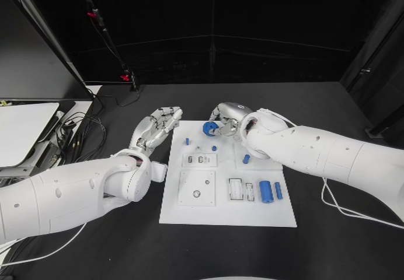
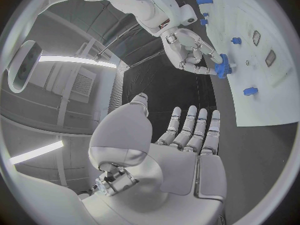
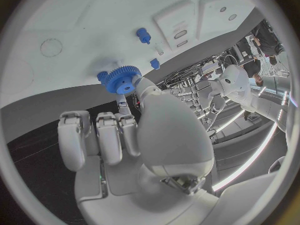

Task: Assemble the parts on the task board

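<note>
right hand (image 1: 226,119) pinches blue gear (image 1: 209,128) over board's (image 1: 227,216) far edge; left hand (image 1: 157,129) spread, empty

White task board (image 1: 227,216) on a black table (image 1: 337,245); blue parts, among them a blue gear (image 1: 211,128) and blue cylinder (image 1: 266,191); silver hands, white arms

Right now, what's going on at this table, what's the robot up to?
The robot is working on the white task board on the black table. Its right hand holds a blue gear in its fingertips at the board's far edge. The left hand hovers beside the board's left side, fingers apart, holding nothing. Other small blue parts are on the board, among them a blue cylinder near its right side. One of the board's white inset plates has a blue part on it.
</note>
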`<action>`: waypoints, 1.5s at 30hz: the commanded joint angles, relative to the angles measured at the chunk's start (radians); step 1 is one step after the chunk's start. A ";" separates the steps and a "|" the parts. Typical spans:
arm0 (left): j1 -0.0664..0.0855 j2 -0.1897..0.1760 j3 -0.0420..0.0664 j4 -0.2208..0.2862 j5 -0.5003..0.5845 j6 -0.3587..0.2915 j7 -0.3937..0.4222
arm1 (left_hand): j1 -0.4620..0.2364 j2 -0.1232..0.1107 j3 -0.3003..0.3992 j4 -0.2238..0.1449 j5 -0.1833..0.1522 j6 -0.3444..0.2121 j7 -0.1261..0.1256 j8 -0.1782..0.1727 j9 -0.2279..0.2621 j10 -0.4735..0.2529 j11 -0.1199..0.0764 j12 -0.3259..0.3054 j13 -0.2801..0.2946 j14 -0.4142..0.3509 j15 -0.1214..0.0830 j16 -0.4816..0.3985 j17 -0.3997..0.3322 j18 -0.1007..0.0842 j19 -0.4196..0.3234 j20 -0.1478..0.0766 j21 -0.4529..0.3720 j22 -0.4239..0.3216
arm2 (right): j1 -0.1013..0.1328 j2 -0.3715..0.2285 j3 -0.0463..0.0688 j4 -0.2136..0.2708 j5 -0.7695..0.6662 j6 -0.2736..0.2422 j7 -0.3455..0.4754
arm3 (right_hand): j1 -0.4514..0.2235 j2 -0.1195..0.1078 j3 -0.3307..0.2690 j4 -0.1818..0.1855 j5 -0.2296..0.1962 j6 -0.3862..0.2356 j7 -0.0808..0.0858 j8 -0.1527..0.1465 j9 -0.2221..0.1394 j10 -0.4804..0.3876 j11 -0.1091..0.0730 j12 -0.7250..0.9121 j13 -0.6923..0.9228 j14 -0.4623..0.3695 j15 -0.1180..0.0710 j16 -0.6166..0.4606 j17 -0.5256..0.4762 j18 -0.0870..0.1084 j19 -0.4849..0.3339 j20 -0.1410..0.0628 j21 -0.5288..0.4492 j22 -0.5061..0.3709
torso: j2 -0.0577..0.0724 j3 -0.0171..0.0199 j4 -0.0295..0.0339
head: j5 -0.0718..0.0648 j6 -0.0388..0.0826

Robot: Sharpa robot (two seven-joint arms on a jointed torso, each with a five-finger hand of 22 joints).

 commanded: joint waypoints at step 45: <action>0.001 0.002 0.001 0.005 -0.006 0.010 0.227 | 0.007 0.012 -0.006 0.001 0.008 0.006 0.161 -0.007 -0.001 0.005 0.001 -0.001 0.000 0.005 -0.001 0.004 0.001 0.005 0.001 -0.001 0.006 0.002 | -0.018 0.065 0.001 -0.084 -0.045 0.101 -0.054 | -0.012 -0.006 0.017 -0.015 -0.004 0.002 -0.041 -0.092 0.000 0.102 0.001 0.003 0.263 0.106 0.003 0.002 0.263 -0.007 0.104 0.000 0.003 0.263 | -0.001 -0.0004 -0.0002 | -0.001 -0.009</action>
